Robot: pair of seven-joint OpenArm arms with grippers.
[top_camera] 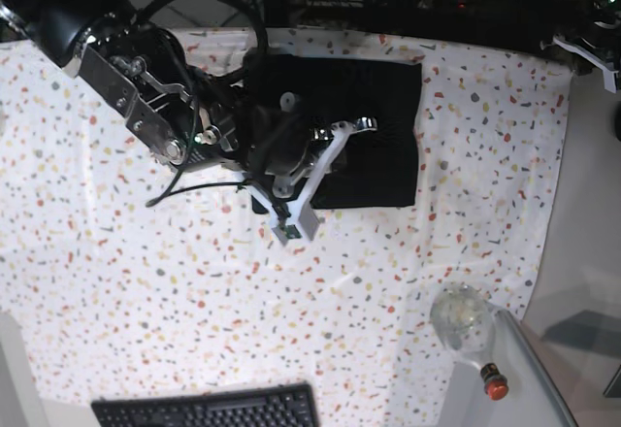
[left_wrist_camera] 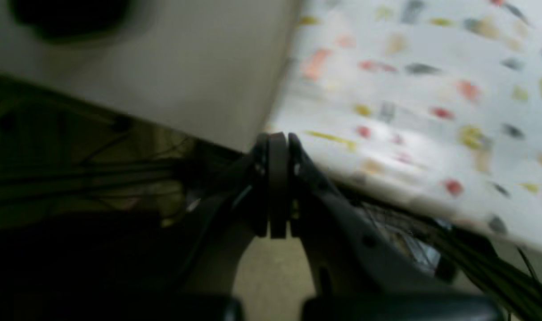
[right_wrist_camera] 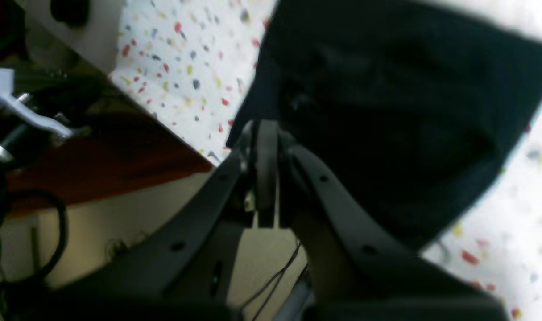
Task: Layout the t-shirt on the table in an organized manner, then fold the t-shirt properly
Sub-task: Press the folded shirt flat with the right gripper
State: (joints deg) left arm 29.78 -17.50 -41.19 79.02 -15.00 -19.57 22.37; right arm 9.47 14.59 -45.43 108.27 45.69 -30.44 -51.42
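In the left wrist view, the left gripper (left_wrist_camera: pixel 277 187) is seen with its jaws pressed fully together and nothing held between them. It is held off the edge of the tabletop (left_wrist_camera: pixel 431 102), whose speckled white cloth fills the upper right of this blurred picture; a plain pale surface (left_wrist_camera: pixel 172 67) lies to its left.

In the right wrist view, the right gripper (right_wrist_camera: pixel 264 174) is likewise closed, its jaws meeting at the near edge of the t-shirt (right_wrist_camera: pixel 395 111). Whether cloth is pinched there cannot be told. The black garment is spread over the speckled cloth to the right.

In the base view, the t-shirt (top_camera: pixel 383 136) lies folded into a compact dark rectangle at the far middle of the tabletop (top_camera: pixel 146 281). The right arm (top_camera: pixel 146 87) is stretched over its left part. A black keyboard (top_camera: pixel 209 410) rests at the near edge.
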